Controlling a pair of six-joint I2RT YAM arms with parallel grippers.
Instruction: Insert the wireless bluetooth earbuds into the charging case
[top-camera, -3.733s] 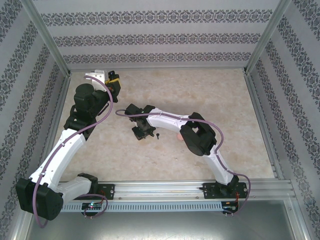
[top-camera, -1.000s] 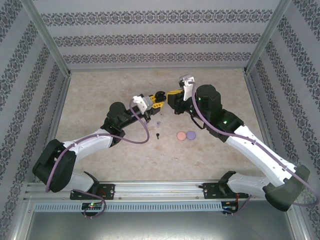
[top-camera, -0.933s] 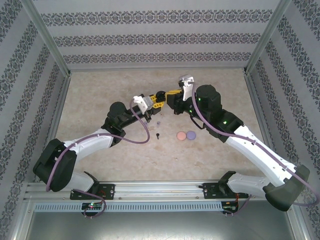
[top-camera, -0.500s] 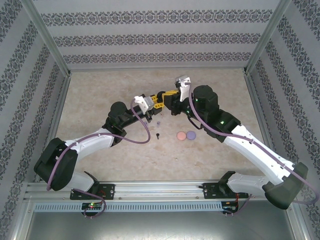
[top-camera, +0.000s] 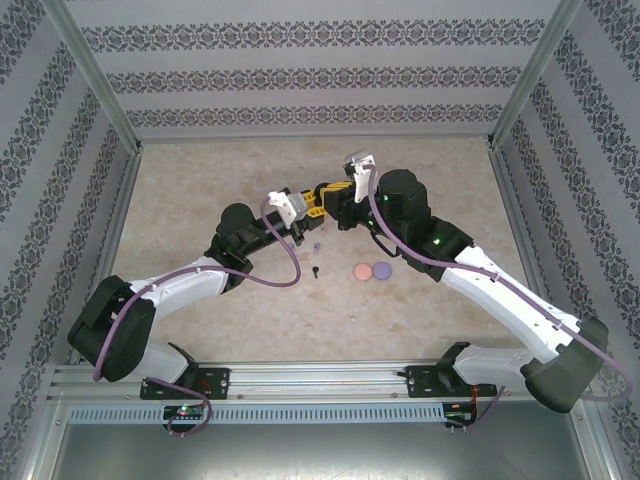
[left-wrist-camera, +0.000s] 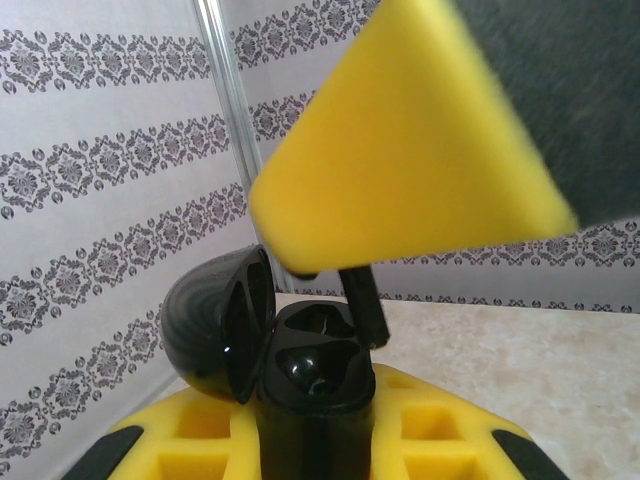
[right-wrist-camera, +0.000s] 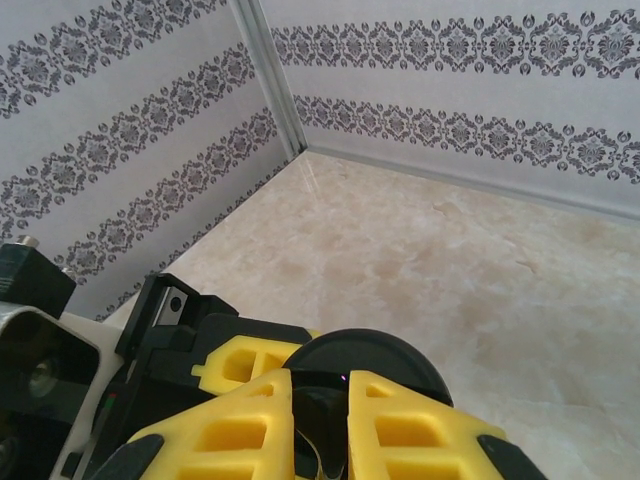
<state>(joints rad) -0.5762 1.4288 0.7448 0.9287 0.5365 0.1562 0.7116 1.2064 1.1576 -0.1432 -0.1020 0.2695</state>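
From the top camera, we see the left gripper (top-camera: 308, 208) and the right gripper (top-camera: 337, 196) meeting nose to nose above the middle of the beige marbled table (top-camera: 200, 180). They are too small here for us to judge their gaps. On the table just below them lie a few loose pieces, among them a pale purple earbud (top-camera: 316, 245) and a loose black earbud (top-camera: 316, 270). To their right sit two round discs side by side, a pink disc (top-camera: 361, 270) and a purple disc (top-camera: 381, 269). Papered walls (top-camera: 320, 75) with damask stripes close in three sides, with metal posts at the corners.

At the left wrist, the left gripper (left-wrist-camera: 310, 450) clamps its yellow fingers on the sides of one black charging case (left-wrist-camera: 312, 385). The case stands upright with its lid (left-wrist-camera: 218, 320) swung open to the left. A yellow finger (left-wrist-camera: 400, 150) of the right gripper comes down from above, pinching a held black earbud (left-wrist-camera: 362, 305). Its stem hangs at the case's right rim, outside the wells.

At the right wrist, the right gripper (right-wrist-camera: 320, 420) shows only a narrow gap, with something dark between its fingers. The round lid (right-wrist-camera: 370, 360) sits just beyond them.
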